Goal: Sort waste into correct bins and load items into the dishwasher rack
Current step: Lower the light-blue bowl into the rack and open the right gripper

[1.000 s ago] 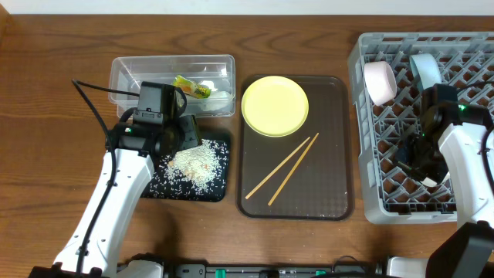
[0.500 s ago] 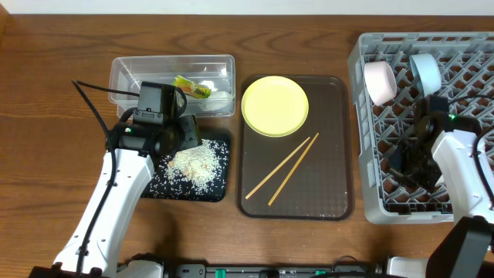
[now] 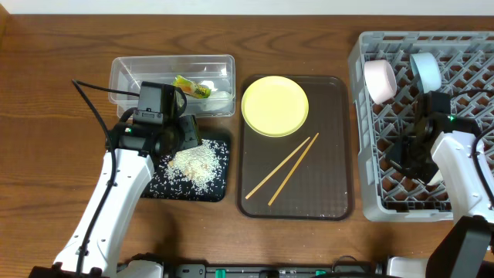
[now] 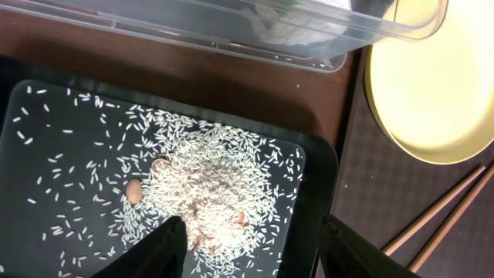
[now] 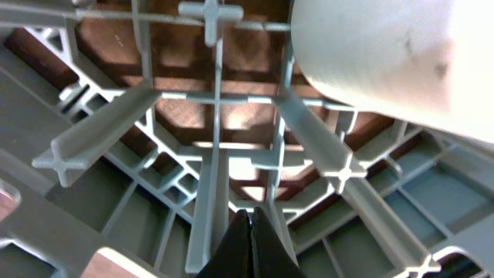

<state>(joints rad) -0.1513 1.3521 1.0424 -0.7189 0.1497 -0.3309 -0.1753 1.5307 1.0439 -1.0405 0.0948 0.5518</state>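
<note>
Our left gripper (image 4: 251,251) hovers with its jaws apart and empty over the loose rice (image 3: 193,164) heaped in the matte black tray (image 3: 224,193), just left of the brown serving tray (image 3: 324,177). Our right gripper (image 5: 251,245), fingers pressed together on nothing, hangs inside the grey lattice rack (image 3: 361,139) to the serving tray's right, near what looks like the white cup (image 5: 370,54). The smooth, pale yellow plate (image 3: 275,105) and two slim wooden chopsticks (image 3: 283,170) lie on the serving tray, not yet loaded.

As we judge it, the chopsticks could roll or split apart under a pinch, the flat plate offers little edge to grip, and the closed fingers could snag the rack's ribs.
</note>
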